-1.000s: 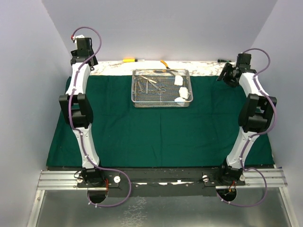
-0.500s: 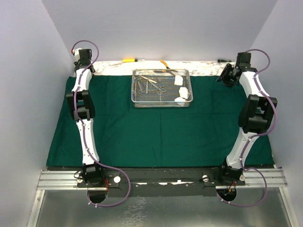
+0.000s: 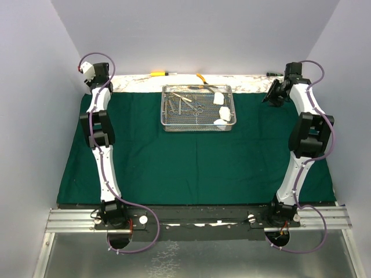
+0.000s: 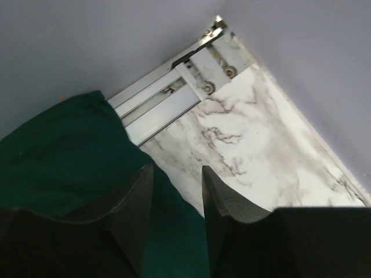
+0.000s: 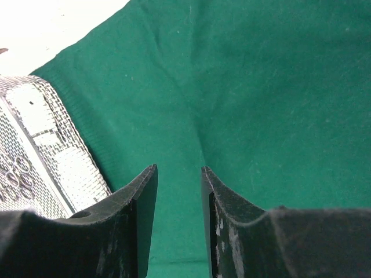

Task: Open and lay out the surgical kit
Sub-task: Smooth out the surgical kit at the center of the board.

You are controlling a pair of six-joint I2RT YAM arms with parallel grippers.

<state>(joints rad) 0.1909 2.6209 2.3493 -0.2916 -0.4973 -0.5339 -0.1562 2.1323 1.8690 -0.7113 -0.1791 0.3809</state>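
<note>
Marble tabletop (image 3: 249, 81) under spread green cloth (image 3: 197, 165), mesh tray (image 3: 197, 125) atop; left pincer (image 4: 177, 191), right pincer (image 5: 178, 191) narrow, empty

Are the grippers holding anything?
No. The left gripper and right gripper both hold nothing; only cloth and table show in the gaps.

The cloth wrap (image 3: 197, 162) lies spread over the worktop (image 3: 249, 81). The wire-mesh tray (image 3: 198, 127) sits on its far middle. In the tray, clamps (image 3: 181, 104) lie left and three gauze pads (image 3: 218, 98) right, one behind another. Behind the cloth, on the worktop, lie a screwdriver (image 3: 157, 73) and, right of it, pliers (image 3: 201, 77).
</note>
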